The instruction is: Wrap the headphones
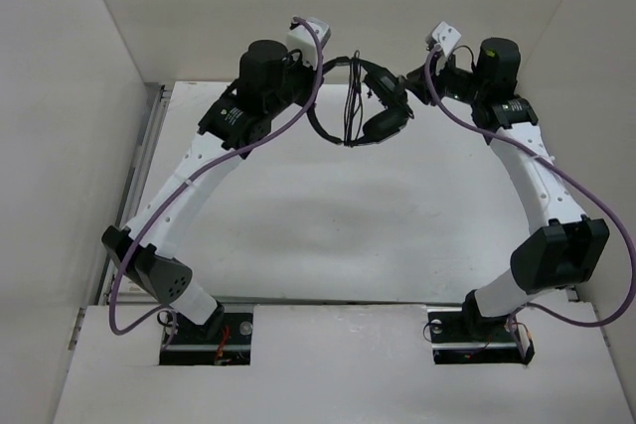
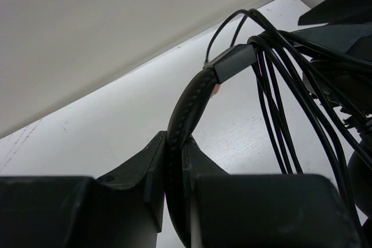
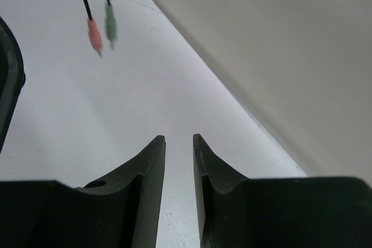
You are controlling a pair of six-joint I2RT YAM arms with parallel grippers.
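Observation:
The black headphones (image 1: pixel 383 106) hang above the far middle of the table. My left gripper (image 1: pixel 326 70) is shut on their padded headband (image 2: pixel 192 100), which runs up between the fingers (image 2: pixel 174 140) in the left wrist view. Several loops of the thin black cable (image 2: pixel 279 114) are draped over the headband's slider and hang down (image 1: pixel 350 111). My right gripper (image 1: pixel 415 82) is just right of the earcups, its jaws a little apart with nothing between them (image 3: pixel 179 139). The cable's pink plug (image 3: pixel 95 36) and green plug (image 3: pixel 110 27) dangle ahead of it. An earcup edge (image 3: pixel 8 79) shows at the left.
White enclosure walls stand close behind (image 1: pixel 378 7) and to both sides (image 1: pixel 60 146). The back wall is right beside my right gripper (image 3: pixel 279 56). Thick purple robot cables (image 1: pixel 298 121) loop along both arms. The white table (image 1: pixel 358 225) lies below.

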